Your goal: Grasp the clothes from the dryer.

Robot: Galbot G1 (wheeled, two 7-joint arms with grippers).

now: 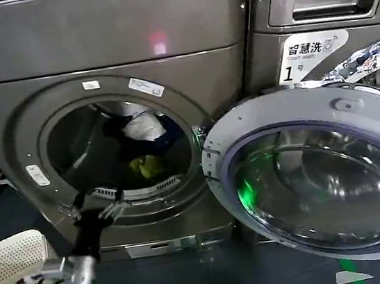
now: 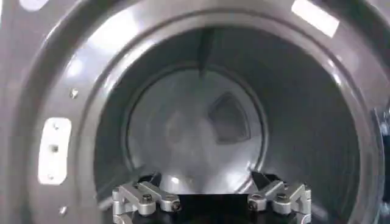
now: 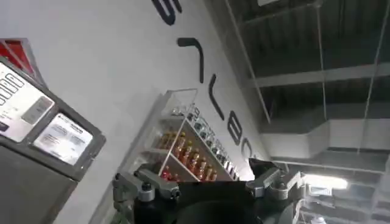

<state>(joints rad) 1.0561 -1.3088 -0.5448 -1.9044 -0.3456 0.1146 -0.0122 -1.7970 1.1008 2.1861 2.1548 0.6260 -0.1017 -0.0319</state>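
Holding my left hand [image 1: 100, 204] open at the dryer [image 1: 109, 89] porthole's lower rim.
Clothes [image 1: 145, 144] sit deeper inside, apparently untouched; right hand [image 3: 210, 185] open, pointing up.

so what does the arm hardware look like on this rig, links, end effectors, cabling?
Left arm: a rounded light-grey link, then a silver cylindrical wrist and a black forearm segment, ending in the left end effector with silvery metal fingers. A black cable loops beside its base. In the wrist views, both the left end effector and the right end effector show silver linkage fingers with dark bolts on a black body.
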